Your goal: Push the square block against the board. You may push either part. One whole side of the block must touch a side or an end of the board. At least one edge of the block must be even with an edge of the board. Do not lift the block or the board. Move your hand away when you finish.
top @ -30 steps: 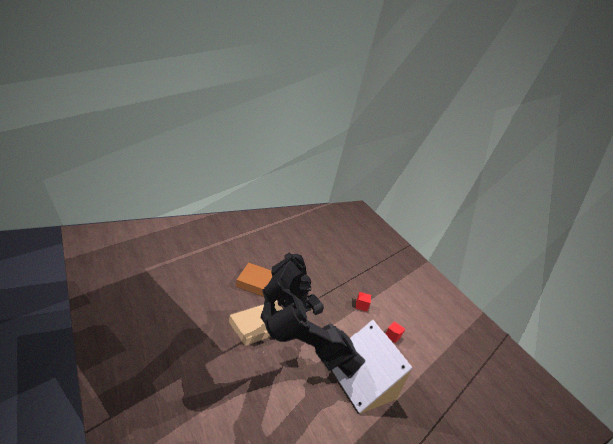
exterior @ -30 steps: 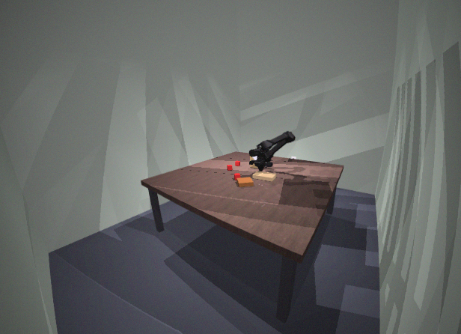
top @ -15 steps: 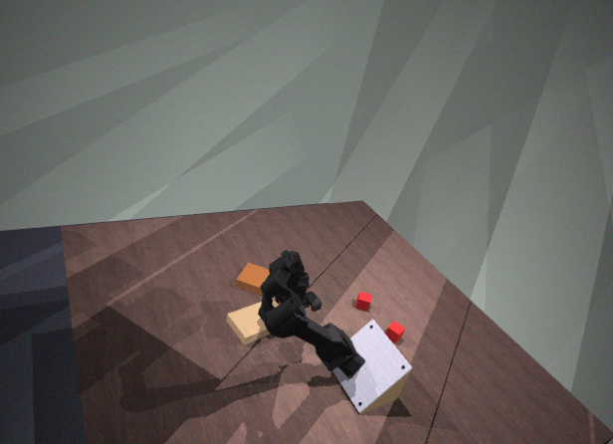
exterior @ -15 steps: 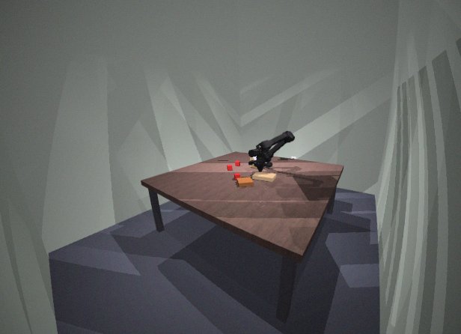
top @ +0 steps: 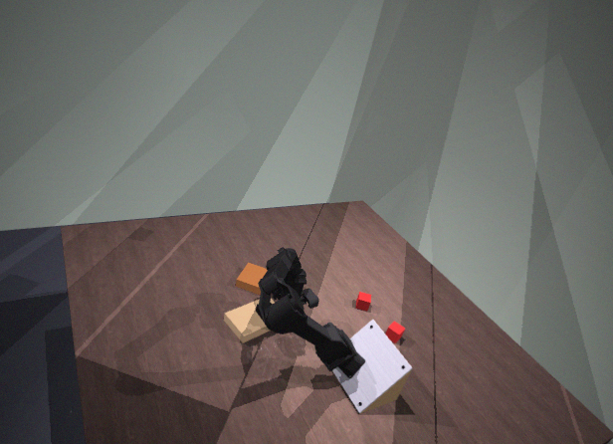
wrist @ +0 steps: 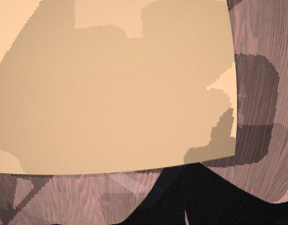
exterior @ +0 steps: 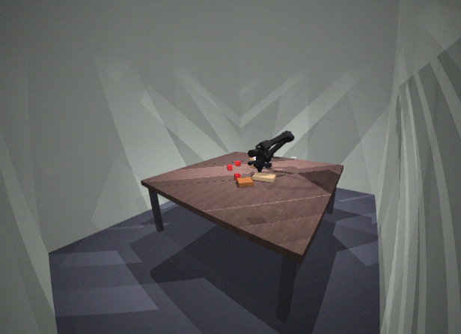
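The orange square block (top: 251, 275) (exterior: 245, 182) lies flat on the table, partly behind my arm in the top view. The longer tan board (top: 245, 319) (exterior: 264, 177) (wrist: 102, 98) lies flat close to it. In the top view a narrow strip of table shows between their visible parts; the rest of the gap is hidden. My gripper (exterior: 259, 170) (wrist: 178, 160) is shut and empty. Its tips are low, at the board's lower edge near the right corner in the wrist view. Whether they touch the board, I cannot tell. The block is not visible in the wrist view.
A red cube (exterior: 237, 176) stands just behind the orange block. Two more red cubes, one (top: 363, 301) (exterior: 230, 168) and another (top: 395, 332) (exterior: 237, 163), stand farther off. A white-topped stand (top: 380, 367) is under the arm's base. The table (top: 149, 293) (exterior: 209, 198) bears everything.
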Action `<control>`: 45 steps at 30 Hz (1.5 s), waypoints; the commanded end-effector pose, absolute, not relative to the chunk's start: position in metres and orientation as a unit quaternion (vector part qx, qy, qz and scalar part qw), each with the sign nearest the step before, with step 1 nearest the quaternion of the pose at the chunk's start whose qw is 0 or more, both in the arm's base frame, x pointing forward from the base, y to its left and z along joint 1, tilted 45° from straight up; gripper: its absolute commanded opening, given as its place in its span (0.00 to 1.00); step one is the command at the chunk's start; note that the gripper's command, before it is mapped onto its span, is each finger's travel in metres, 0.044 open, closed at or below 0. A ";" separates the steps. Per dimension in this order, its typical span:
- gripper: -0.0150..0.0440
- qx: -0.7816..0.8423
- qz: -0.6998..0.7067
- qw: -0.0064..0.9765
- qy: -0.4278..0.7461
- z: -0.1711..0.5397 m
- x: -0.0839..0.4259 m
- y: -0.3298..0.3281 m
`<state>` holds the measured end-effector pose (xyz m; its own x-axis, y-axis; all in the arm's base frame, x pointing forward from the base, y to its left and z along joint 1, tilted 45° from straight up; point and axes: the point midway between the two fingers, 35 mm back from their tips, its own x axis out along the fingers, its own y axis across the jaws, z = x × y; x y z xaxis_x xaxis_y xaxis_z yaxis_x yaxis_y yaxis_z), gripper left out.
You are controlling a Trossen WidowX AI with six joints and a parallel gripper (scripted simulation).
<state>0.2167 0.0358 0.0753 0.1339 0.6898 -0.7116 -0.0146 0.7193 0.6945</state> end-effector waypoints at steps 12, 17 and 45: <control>0.25 0.280 0.253 0.699 0.608 0.077 0.231 0.036; 0.25 0.280 0.253 0.699 0.608 0.078 0.236 0.036; 0.25 0.280 0.253 0.699 0.607 0.084 0.260 0.037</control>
